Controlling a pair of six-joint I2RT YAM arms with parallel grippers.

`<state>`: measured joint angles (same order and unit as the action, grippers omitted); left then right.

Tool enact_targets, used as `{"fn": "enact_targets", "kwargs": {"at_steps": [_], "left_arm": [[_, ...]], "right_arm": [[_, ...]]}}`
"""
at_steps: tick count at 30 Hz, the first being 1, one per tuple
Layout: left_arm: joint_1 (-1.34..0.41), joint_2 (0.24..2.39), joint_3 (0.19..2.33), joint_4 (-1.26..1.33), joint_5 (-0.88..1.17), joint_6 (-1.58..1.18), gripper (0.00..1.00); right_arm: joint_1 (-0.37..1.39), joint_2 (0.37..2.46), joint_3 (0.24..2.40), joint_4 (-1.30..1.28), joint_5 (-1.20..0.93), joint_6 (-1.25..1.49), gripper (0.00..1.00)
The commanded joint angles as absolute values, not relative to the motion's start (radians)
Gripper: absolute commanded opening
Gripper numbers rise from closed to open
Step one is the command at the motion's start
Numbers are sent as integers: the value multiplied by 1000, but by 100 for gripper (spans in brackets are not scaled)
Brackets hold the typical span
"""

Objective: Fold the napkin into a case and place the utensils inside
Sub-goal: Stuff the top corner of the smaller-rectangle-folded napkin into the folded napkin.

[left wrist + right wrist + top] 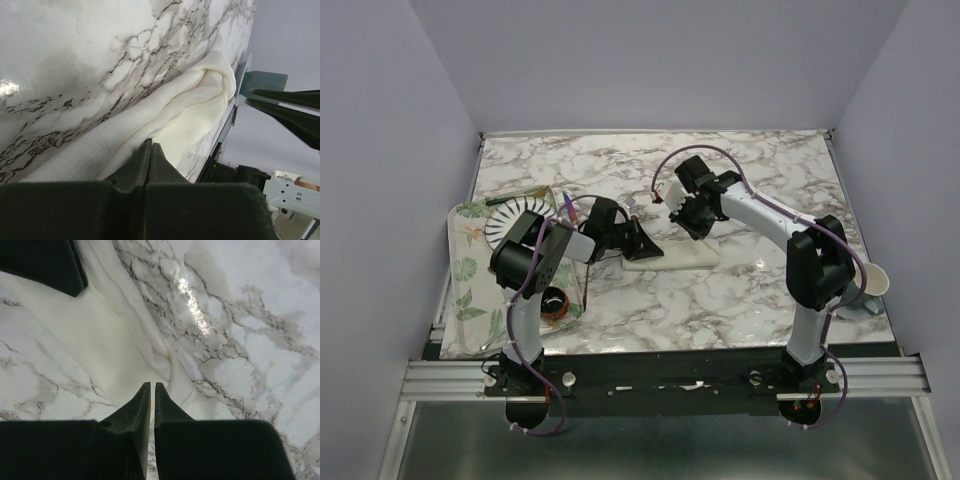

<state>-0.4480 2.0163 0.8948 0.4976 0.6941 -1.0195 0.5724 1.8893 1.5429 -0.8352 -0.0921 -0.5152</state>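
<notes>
Counts were taken from left to right: 1 leaf-patterned tray [460,275], 1 white plate [503,216] with black stripes on that tray, 1 small dark round dish [556,302] with a red rim at the tray's near right corner, 2 arms, 1 napkin [685,258] and 1 pale cup [873,282] near the table's right edge. The utensils could not be picked out with certainty, since the tray's far right part was crossed by the left arm and its purple cable.

A white marble table [740,310] with grey veins was seen, enclosed by plain pale lavender walls on 3 sides and bounded at the near edge by a metal rail to which both bases were bolted.

The napkin was laid as a narrow, long cream strip near the table's middle, rumpled into folds at one end, well apart from the tray.

The left gripper [151,148] was lowered at the strip's left end with its fingers pressed fully together and their tips set against a fold of the cloth. Whether any cloth was pinched could not be told. The right gripper [152,388] was held just above the strip's other end, its fingers parted by a thin slit only, and nothing was gripped between them.
</notes>
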Motion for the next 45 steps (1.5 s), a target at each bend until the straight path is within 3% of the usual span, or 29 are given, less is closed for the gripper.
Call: {"fn": "enact_targets", "kwargs": {"at_steps": [1, 17, 28, 34, 45], "left_arm": [[-442, 2059, 881, 379, 620, -954, 0], [-414, 2065, 905, 313, 623, -885, 0], [-413, 2075, 940, 272, 626, -853, 0], [-413, 2077, 956, 246, 624, -836, 0], [-400, 2077, 968, 184, 623, -776, 0]], "right_arm": [[574, 1913, 1459, -798, -34, -486, 14], [607, 1980, 1325, -637, 176, -532, 12], [609, 1879, 1546, -834, 20, -442, 14], [611, 1898, 1519, -853, -64, -431, 14], [614, 2009, 1370, -667, 94, -494, 13]]}}
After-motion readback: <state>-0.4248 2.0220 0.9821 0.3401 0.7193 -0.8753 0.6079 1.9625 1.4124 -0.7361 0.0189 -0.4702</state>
